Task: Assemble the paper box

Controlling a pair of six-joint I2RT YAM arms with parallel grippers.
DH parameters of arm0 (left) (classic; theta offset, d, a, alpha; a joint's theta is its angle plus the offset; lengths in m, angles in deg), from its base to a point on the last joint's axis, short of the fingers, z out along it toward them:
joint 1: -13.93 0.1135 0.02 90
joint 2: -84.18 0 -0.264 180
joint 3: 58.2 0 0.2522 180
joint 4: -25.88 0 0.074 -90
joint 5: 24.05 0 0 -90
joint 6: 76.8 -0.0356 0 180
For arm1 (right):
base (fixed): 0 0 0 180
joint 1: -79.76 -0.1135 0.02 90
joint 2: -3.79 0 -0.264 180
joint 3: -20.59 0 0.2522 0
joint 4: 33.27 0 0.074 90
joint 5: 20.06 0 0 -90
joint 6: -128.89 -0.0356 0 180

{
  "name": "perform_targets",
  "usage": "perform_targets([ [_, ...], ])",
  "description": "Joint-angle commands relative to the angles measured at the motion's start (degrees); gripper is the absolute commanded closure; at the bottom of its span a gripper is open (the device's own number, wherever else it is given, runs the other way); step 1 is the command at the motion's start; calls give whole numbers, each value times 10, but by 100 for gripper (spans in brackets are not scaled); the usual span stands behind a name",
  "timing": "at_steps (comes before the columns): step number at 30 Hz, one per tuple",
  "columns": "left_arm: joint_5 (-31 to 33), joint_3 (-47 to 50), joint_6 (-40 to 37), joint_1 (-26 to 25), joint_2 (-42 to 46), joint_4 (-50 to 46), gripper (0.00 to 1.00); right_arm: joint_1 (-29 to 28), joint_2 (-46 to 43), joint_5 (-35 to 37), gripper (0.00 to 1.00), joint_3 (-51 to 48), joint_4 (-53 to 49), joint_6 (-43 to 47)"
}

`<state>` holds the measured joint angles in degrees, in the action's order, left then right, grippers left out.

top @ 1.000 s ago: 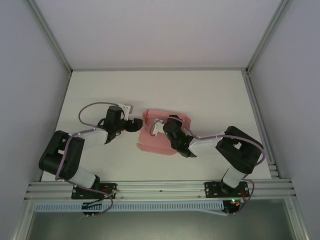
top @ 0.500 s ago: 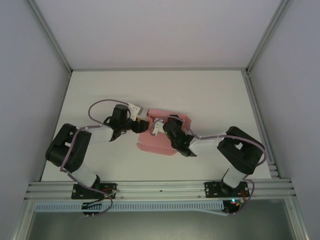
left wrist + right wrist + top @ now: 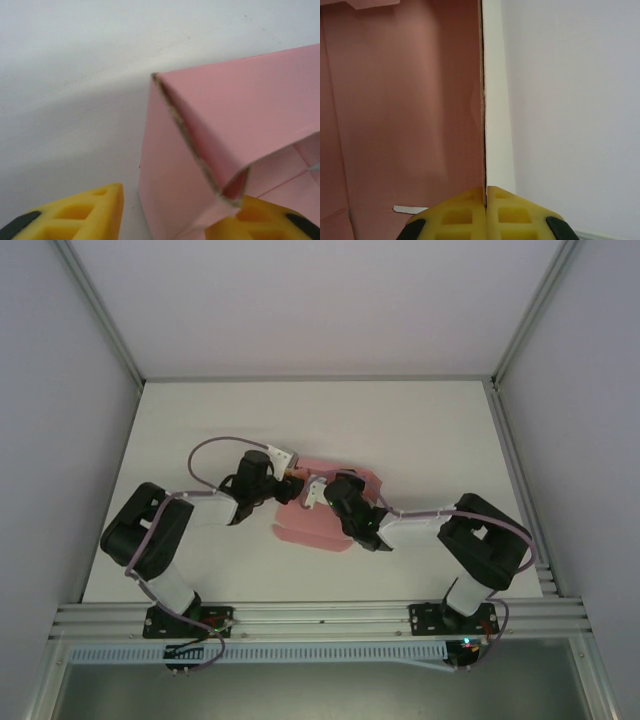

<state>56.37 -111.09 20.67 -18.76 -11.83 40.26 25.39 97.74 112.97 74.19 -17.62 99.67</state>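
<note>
Your left arm has swung rightward since a second ago, carrying the left end effector [image 3: 293, 478] from a spot clear of the card up to the far-left corner of the paper box [image 3: 318, 528], while the right arm has barely shifted. Seen from the top camera, the pink box lies near the middle of the white bench [image 3: 200, 420], partly folded, with a flat panel spreading toward you and raised walls at its far side. From your left wrist camera, the left end effector [image 3: 170, 220] has its yellow fingers [image 3: 95, 212] spread apart. One finger stands over bare bench and the other sits against the underside of a bent flap, so the upright corner edge of the paper box [image 3: 240, 105] lies between them, ungripped. Further right, the right end effector [image 3: 330, 490] reaches over the box from the near-right side. In its wrist view the right end effector [image 3: 485, 200] is pressed together on a thin upright wall of the paper box [image 3: 405, 110], seen edge-on. The pink interior to the left of that wall holds nothing except a small white strip [image 3: 410, 208] low down, which you cannot identify.
</note>
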Motion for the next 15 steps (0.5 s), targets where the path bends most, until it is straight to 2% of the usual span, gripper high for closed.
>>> perform_targets([
  [1,97,-21,-8,-14,-24,33,65,0,2,-32,100,7,-53,-35],
  [5,165,-31,-11,-28,-43,21,77,-1,0,-32,100,9,-66,-45],
  [9,265,-30,-8,-50,-58,22,86,0,-1,-32,100,16,-93,-66],
  [10,288,-30,-4,-54,-62,22,84,0,0,-31,100,18,-98,-70],
  [12,362,-21,7,-62,-67,34,91,-1,1,-26,100,20,-108,-78],
  [15,417,-4,25,-61,-67,50,100,0,0,-22,100,22,-119,-86],
])
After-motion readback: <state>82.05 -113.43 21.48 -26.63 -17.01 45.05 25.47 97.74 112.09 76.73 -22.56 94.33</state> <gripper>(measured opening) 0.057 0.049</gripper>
